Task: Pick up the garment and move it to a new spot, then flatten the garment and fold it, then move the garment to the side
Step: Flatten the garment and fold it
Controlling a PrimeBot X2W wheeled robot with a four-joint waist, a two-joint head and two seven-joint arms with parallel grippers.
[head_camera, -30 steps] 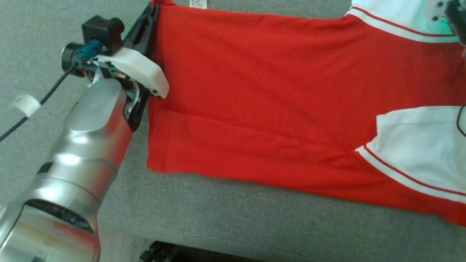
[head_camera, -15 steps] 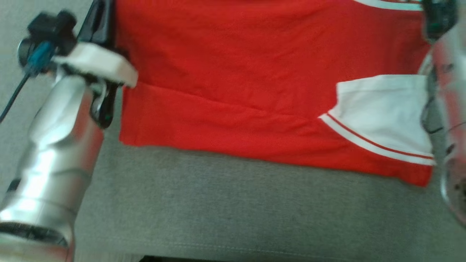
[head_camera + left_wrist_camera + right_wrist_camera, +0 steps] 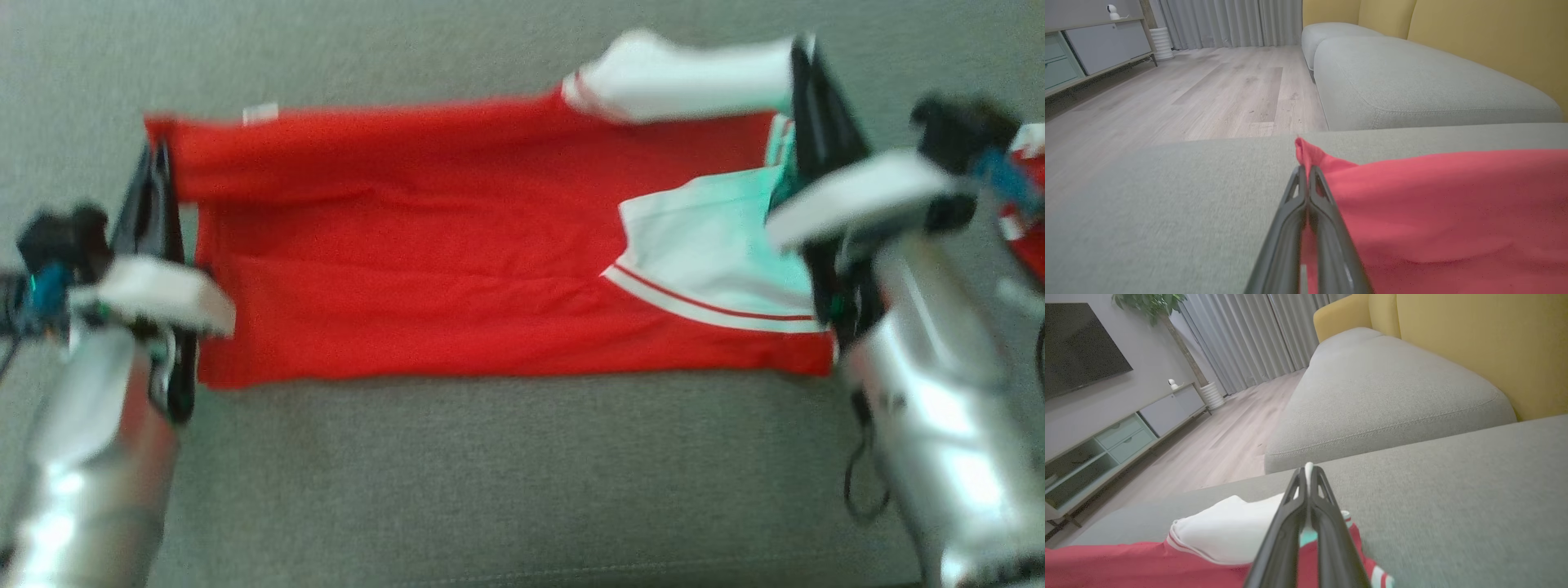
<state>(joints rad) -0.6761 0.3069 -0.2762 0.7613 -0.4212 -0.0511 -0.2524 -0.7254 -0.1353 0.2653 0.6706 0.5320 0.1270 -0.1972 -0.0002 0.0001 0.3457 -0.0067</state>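
Right, I see the red garment [image 3: 424, 261] spread sideways across the grey sofa seat [image 3: 490, 490], white sleeves at its right end. My left tool [image 3: 1304, 173] is clenched on the garment's far left red corner, with a peak of cloth poking past the tips. My right tool [image 3: 1308, 473] is clenched on white fabric at the far right corner.

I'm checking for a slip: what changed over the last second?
Mostly the head view pulled back, so the whole shirt now shows. The left gripper stays shut on its red corner, the right gripper on its white end. The shirt's far edge has been lifted off the sofa; nothing was let go.
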